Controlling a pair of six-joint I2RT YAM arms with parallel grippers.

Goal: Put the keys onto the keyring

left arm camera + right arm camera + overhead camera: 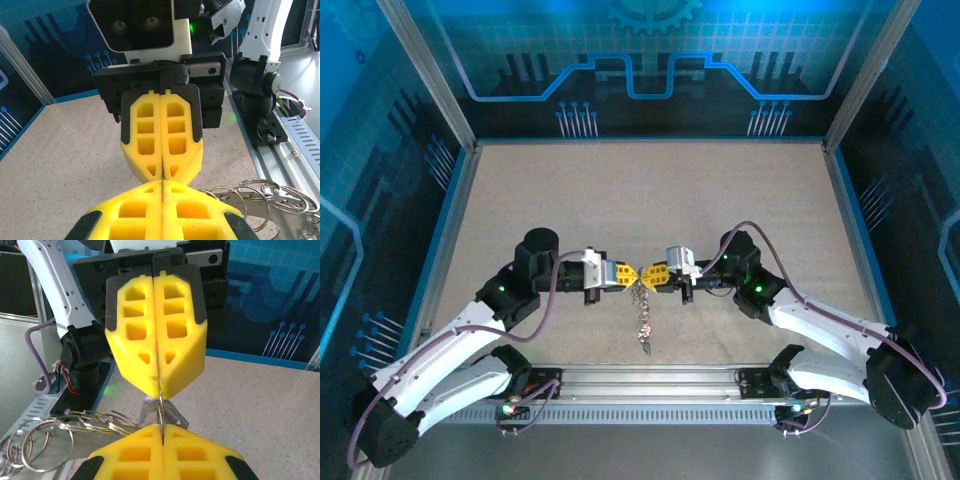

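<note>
over the table (520, 200), left gripper (628, 273) and right gripper (652, 275) (tips meeting) pinch keys (643, 318).

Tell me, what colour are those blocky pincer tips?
Bright yellow pads, clearest in the right wrist view.

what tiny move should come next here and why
Probably ease the right claw a touch away from the left claw to spread the ring: both claws are shut tip to tip on one thin ring, and the keys dangle below it.
</note>
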